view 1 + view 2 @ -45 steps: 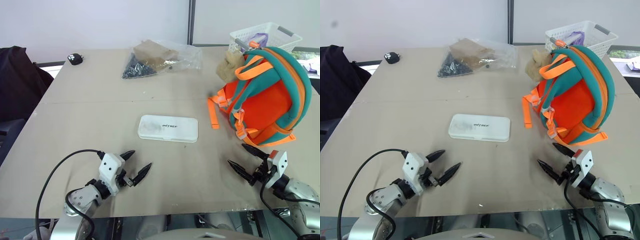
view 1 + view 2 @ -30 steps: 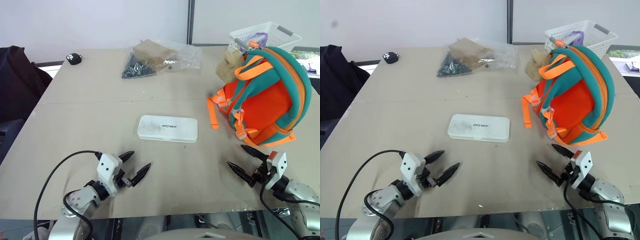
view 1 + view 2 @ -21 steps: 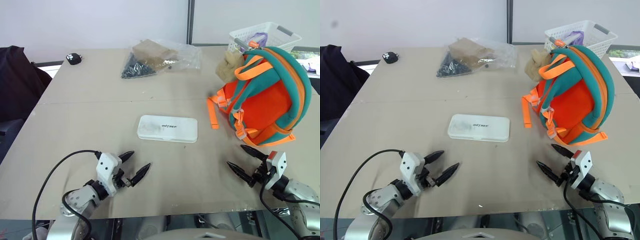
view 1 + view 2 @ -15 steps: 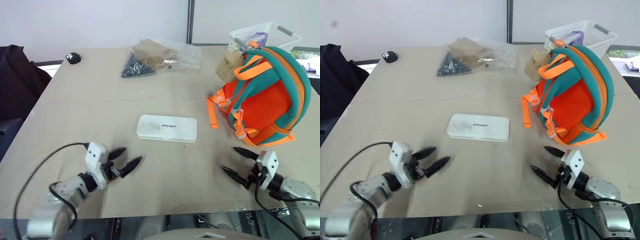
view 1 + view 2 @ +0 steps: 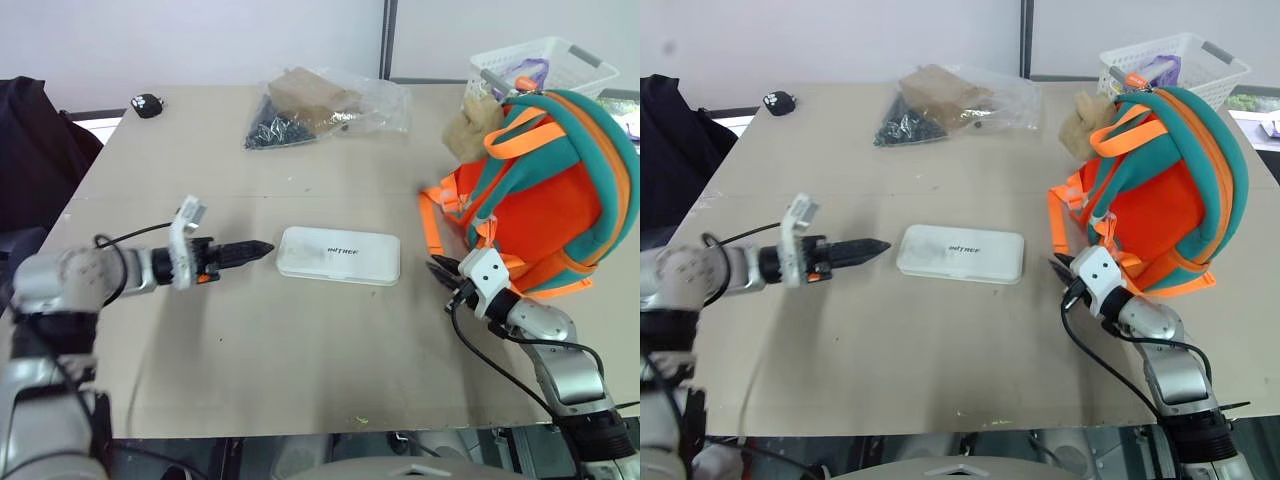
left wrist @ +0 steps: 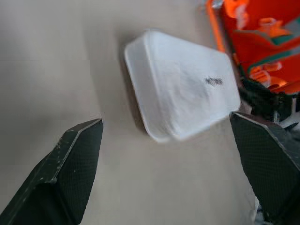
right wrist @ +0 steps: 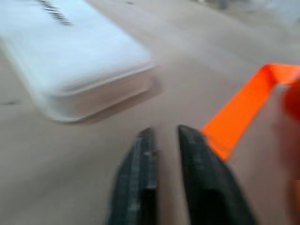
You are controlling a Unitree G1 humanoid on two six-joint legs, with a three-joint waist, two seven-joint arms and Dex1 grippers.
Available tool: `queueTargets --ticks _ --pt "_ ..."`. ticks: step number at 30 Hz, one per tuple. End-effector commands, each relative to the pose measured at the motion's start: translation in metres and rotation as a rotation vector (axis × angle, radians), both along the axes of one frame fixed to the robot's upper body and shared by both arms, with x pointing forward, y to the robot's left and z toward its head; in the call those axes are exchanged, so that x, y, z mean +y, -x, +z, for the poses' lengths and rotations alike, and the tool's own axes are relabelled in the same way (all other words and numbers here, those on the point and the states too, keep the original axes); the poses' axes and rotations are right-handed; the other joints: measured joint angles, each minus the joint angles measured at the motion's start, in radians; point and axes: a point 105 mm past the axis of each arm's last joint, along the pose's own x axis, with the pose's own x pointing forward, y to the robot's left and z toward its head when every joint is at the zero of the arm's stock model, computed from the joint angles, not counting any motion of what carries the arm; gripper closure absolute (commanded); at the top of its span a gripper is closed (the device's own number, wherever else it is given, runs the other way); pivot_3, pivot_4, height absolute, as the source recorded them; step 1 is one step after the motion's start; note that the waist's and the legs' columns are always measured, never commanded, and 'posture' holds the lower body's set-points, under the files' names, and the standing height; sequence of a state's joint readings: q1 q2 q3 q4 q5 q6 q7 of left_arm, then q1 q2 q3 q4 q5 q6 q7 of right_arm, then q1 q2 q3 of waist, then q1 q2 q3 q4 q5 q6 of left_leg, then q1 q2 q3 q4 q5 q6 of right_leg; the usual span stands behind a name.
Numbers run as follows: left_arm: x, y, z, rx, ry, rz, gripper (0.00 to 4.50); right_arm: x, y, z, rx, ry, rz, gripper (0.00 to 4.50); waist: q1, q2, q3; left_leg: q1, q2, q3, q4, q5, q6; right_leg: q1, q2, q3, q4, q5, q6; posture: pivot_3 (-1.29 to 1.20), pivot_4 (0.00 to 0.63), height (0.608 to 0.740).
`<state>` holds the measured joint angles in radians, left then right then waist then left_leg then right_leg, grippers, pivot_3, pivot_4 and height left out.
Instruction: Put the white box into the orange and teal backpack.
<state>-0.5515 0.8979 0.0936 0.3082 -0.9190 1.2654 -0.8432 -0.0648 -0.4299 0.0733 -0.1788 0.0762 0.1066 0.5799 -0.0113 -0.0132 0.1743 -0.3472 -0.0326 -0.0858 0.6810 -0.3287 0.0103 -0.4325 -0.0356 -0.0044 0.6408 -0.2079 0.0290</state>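
White box [image 5: 338, 254] unheld; left hand [image 6: 168, 136] open, right hand [image 7: 164, 136] closed, backpack [image 5: 545, 200] blurred

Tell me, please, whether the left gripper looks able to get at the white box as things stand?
Probably yes. The left gripper is open and points at the near end of the white box, just short of it, with only bare table between them. The right gripper sits shut at the box's far end, apart from it.

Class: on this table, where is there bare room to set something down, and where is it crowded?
Bare: the near table in front of the box, and the stretch between box and plastic bag. Crowded: the right side, with backpack, basket and right gripper.
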Motion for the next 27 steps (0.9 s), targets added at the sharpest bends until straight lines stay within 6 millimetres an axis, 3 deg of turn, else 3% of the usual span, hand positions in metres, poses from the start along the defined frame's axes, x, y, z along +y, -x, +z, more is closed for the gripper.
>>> queueTargets --ticks 1,4,8,14,21,27 --pt "-0.008 -0.008 -0.008 0.093 -0.017 -0.053 0.07 -0.003 -0.007 0.004 -0.061 0.065 -0.039 4.48 -0.002 0.0 0.0 -0.001 0.0 0.0 0.0 0.0 0.0 -0.001 0.0 0.0 0.0 0.0 0.0 0.0 0.15 0.725" --pt "-0.018 -0.023 -0.028 0.179 -0.115 -0.081 0.07 -0.001 -0.012 -0.002 -0.085 0.149 -0.043 4.48 -0.001 0.0 0.0 -0.001 0.0 0.001 -0.001 0.0 0.0 -0.002 0.0 0.001 0.0 0.0 0.0 0.0 0.15 0.725" --pt "-0.026 -0.031 -0.038 0.217 -0.172 -0.123 0.07 0.012 -0.011 -0.005 -0.1 0.176 0.0 4.48 0.004 0.004 -0.004 0.001 -0.003 0.0 -0.001 0.001 0.0 0.001 -0.001 0.001 0.001 0.0 0.0 0.0 0.15 0.725" --pt "-0.043 -0.028 -0.05 0.271 -0.195 -0.256 0.07 0.038 -0.009 -0.008 -0.094 0.18 0.072 4.48 0.004 0.011 -0.01 0.005 -0.005 -0.001 0.003 0.001 0.001 0.007 0.0 0.001 0.003 -0.002 0.003 0.0 0.15 0.725" --pt "-0.06 -0.025 -0.055 0.295 -0.147 -0.333 0.07 0.058 -0.011 -0.003 -0.1 0.156 0.11 4.48 0.004 0.015 -0.016 0.006 -0.005 -0.002 0.004 0.001 0.002 0.009 -0.001 0.001 0.003 -0.001 0.002 0.0 0.15 0.725" --pt "-0.084 -0.03 -0.046 0.264 -0.001 -0.333 0.07 0.066 -0.015 0.003 -0.112 0.129 0.136 4.48 0.013 0.016 -0.017 0.006 -0.009 -0.004 0.004 0.0 0.004 0.009 -0.006 -0.001 0.003 -0.002 0.004 0.0 0.15 0.725"
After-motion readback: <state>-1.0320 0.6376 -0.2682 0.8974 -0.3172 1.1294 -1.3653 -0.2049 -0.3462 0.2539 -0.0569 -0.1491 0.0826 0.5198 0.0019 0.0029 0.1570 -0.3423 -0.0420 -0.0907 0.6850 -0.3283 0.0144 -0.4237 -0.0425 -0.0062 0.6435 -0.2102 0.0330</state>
